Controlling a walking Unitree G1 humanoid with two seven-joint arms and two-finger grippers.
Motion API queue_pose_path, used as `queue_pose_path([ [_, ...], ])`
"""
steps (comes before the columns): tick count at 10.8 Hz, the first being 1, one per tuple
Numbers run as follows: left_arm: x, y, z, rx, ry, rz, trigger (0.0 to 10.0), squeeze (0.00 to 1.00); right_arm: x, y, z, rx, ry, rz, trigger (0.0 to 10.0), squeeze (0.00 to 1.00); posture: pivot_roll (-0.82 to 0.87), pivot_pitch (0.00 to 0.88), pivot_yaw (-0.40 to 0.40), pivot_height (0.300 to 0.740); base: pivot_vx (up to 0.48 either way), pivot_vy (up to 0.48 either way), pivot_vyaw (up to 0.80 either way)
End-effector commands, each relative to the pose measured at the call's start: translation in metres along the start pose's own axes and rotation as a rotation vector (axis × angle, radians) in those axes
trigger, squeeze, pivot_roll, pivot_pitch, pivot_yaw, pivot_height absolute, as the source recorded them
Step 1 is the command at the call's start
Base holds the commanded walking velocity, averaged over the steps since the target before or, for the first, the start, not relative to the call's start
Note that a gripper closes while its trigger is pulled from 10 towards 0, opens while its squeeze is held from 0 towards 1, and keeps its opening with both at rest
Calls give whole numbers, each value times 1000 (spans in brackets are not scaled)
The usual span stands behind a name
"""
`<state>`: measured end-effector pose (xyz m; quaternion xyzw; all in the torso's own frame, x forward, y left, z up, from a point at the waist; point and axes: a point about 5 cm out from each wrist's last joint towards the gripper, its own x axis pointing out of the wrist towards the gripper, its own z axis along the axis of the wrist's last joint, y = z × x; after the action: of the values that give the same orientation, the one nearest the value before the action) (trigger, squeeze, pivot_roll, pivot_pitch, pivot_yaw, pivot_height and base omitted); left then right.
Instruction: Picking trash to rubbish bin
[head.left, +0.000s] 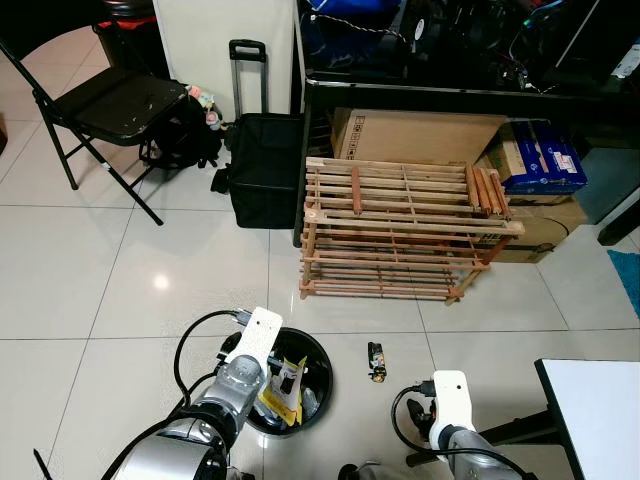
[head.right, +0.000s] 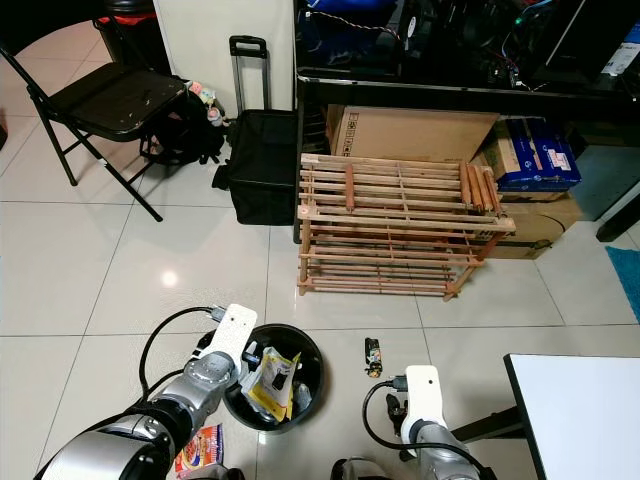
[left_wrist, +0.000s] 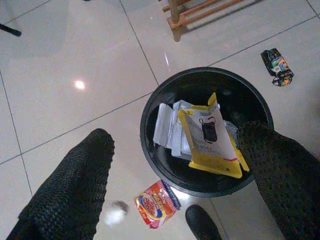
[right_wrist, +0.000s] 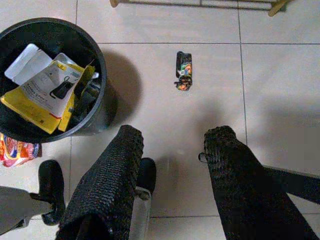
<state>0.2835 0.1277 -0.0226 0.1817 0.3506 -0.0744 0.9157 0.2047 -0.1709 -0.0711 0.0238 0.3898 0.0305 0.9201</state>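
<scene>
From the left eye, the round black rubbish bin (head.left: 290, 380) sits on the tiled floor, right by the left arm. It already has trash in it: a yellow packet (head.left: 282, 395) sticks up inside. A small dark wrapper (head.left: 376, 362) lies on the floor near the bin, to the right of it.

From the right eye, a red and yellow snack packet (head.right: 200, 450) lies on the floor just beside the bin, close to the robot's body.

In the left wrist view, the left claw (left_wrist: 175, 170) hangs above the bin with its fingers spread wide and nothing in them. The yellow packet and some white papers (left_wrist: 167, 127) rest inside the bin.

In the right wrist view, the right claw (right_wrist: 172, 152) hovers over the bare floor with its fingers spread wide and nothing in them. The small dark wrapper lies ahead of it, well apart from the fingers.

So I think the job is partly done. Some trash is in the bin. Two pieces seem left: the dark wrapper and the snack packet.
</scene>
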Motion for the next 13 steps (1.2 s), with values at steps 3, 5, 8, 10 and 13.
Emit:
queue_pose_path([
  [3,0,-1,4,39,-44,12,10000,0,-1,-2,-2,10,2,-13,10000,0,-73,105,-87,740,0,0,0],
  [5,-1,4,2,39,-69,37,10000,0,0,0,-1,12,-1,-10,10000,0,-69,103,-81,740,0,0,0],
  [8,-3,13,4,26,-173,77,10000,0,2,3,7,29,-32,-10,10000,0,-55,93,-68,740,0,0,0],
  [10,-7,26,-3,-21,-239,137,10000,0,5,5,21,48,-92,-10,10000,0,-31,73,-57,740,0,0,0],
  [13,-14,38,-23,-24,-271,198,10000,0,6,2,41,85,-204,-35,10000,0,-11,39,-51,740,0,0,0],
])
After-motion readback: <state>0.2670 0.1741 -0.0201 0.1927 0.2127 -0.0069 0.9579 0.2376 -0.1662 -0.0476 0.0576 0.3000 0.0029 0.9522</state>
